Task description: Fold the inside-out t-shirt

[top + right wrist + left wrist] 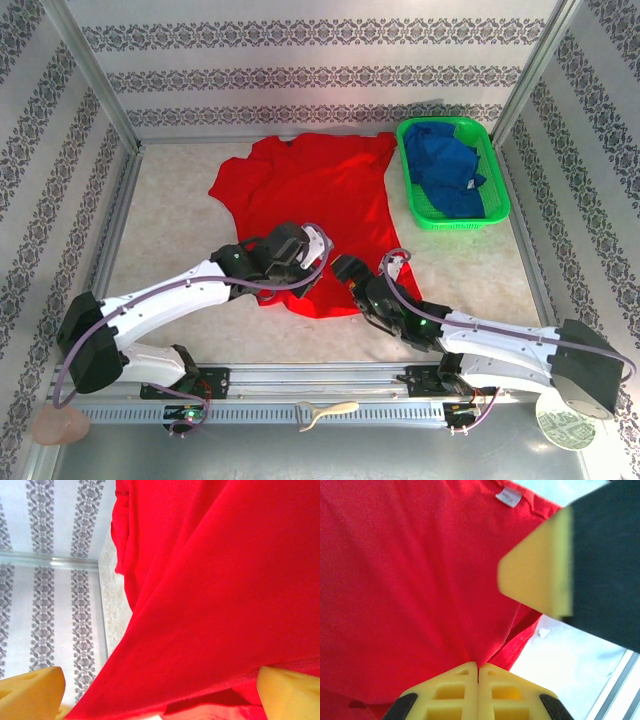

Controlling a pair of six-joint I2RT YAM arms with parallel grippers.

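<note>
The inside-out t-shirt (310, 195) is bright red and lies spread over the middle of the table, collar toward the back wall. A small white tag (509, 497) shows near its right edge. My left gripper (312, 252) sits over the shirt's near part; in the left wrist view it (479, 668) is shut, pinching a ridge of red cloth by the hem. My right gripper (345, 272) is close beside it on the right. In the right wrist view it (160, 700) stands open, fingers (35, 692) wide apart with red cloth draped across the gap. One of its yellow pads (537, 575) shows in the left wrist view.
A green basket (447, 224) holding a blue garment (445, 165) stands at the back right, just right of the shirt. Bare tabletop (165, 220) lies left of the shirt. Patterned walls and metal frame posts close in the table on three sides.
</note>
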